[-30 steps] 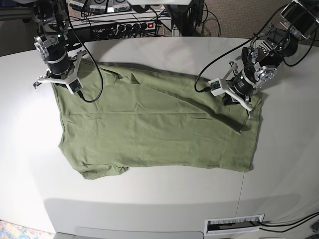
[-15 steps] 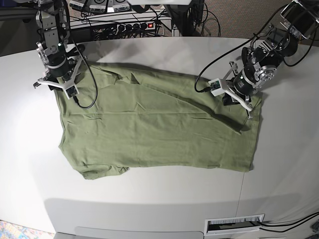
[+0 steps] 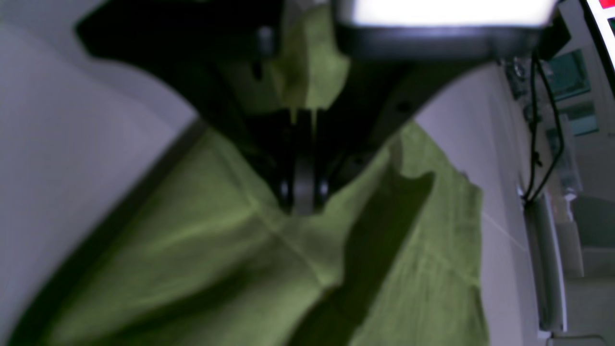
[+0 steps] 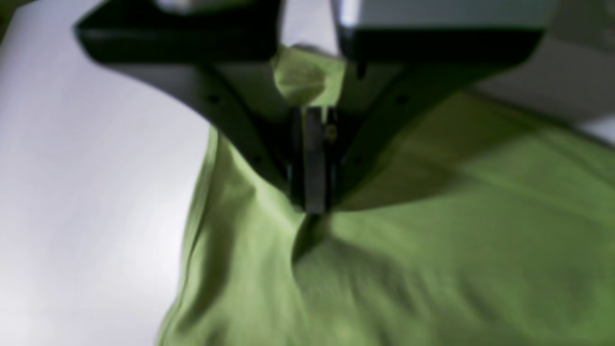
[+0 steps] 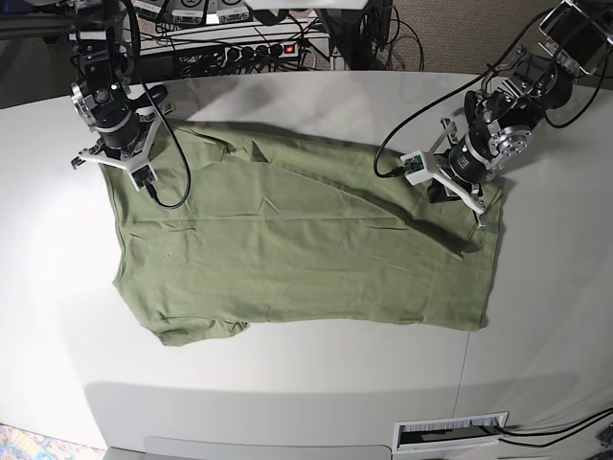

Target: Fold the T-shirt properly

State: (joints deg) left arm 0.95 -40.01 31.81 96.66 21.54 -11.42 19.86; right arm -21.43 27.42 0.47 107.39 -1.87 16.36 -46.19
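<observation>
Right gripper (image 5: 113,161) has stayed at the shirt's far edge and sits pinched shut on olive cloth; its jaws meet with a tuft bunched between them. Left gripper (image 5: 464,196) likewise clamped on fabric at the opposite end. T-shirt (image 5: 297,244) lies with its far edge held up off the white table (image 5: 287,393), stretching between both grippers, long axis running arm to arm, body spreading toward the near side.

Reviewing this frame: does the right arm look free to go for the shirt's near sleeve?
Probably not yet. The right gripper is shut on the T-shirt at its far corner, so it would have to let go first; otherwise nothing lies across the cloth toward that sleeve.
</observation>
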